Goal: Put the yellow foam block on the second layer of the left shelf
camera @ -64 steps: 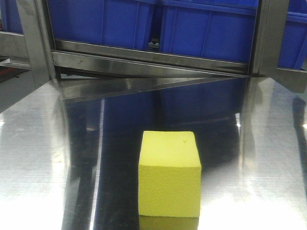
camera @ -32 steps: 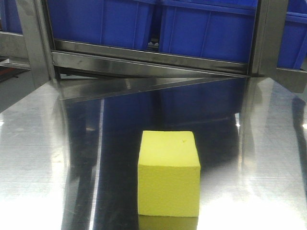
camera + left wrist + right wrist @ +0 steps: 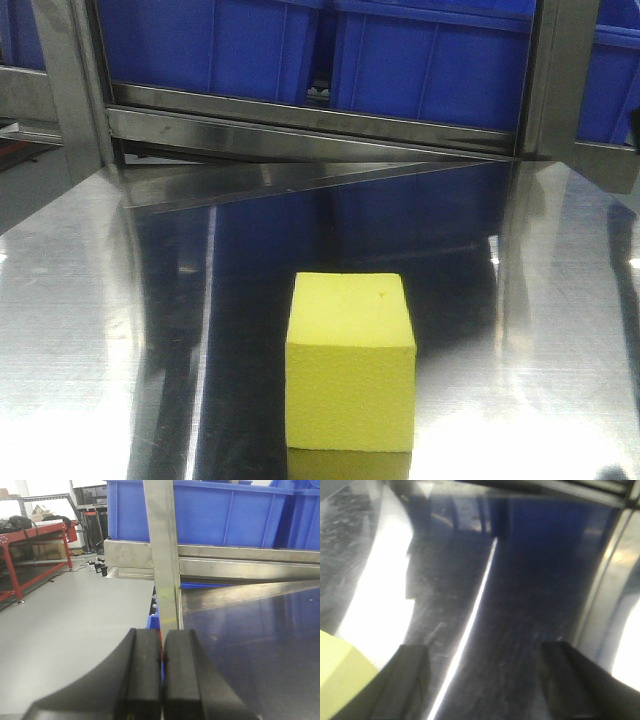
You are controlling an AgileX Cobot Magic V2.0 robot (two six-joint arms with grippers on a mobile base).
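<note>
While the yellow foam block (image 3: pixel 350 360) sits ungrasped on the table (image 3: pixel 90 330), the spread right tool (image 3: pixel 489 677) hovers just beside it, so the reach seems in hand. Next it must shift across to straddle the block; the left tool (image 3: pixel 162 675) is pressed together, empty.

A blue plastic bin (image 3: pixel 200 45) and a second blue bin (image 3: pixel 430 60) stand side by side across the top of the front view, with a narrow dark gap between them. Their blue is mirrored in the polished steel tabletop (image 3: pixel 80 330) filling the rest of the frame, which glares white at the lower corners. In the left wrist view, a red metal-framed workbench (image 3: pixel 30 545) with dark clutter on top stands at the upper left on a smooth grey floor (image 3: pixel 65 615), and a small cluster of plugs and cables (image 3: pixel 97 566) lies further back.
</note>
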